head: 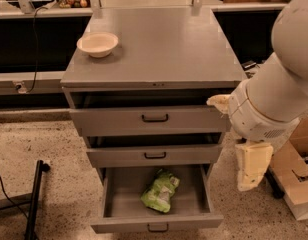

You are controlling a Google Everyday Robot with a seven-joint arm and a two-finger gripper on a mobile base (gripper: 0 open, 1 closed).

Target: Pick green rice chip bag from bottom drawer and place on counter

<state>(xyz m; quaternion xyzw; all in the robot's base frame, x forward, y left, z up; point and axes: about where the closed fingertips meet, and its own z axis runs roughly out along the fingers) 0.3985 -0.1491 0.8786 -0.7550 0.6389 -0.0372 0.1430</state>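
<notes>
The green rice chip bag (160, 190) lies crinkled on the floor of the bottom drawer (156, 222), which is pulled open at the foot of the grey cabinet. The counter (159, 44) is the cabinet's flat grey top. My gripper (252, 166) hangs at the right of the cabinet, just above counter height, at the end of the large white arm (279, 89). It is right of and above the bag, outside the drawer, and touches nothing.
A cream bowl (97, 44) stands on the counter's left side. The top drawer (154, 118) and middle drawer (155, 155) are slightly pulled out. A cardboard box (296, 181) sits on the floor at right, and a black stand (35, 196) at left.
</notes>
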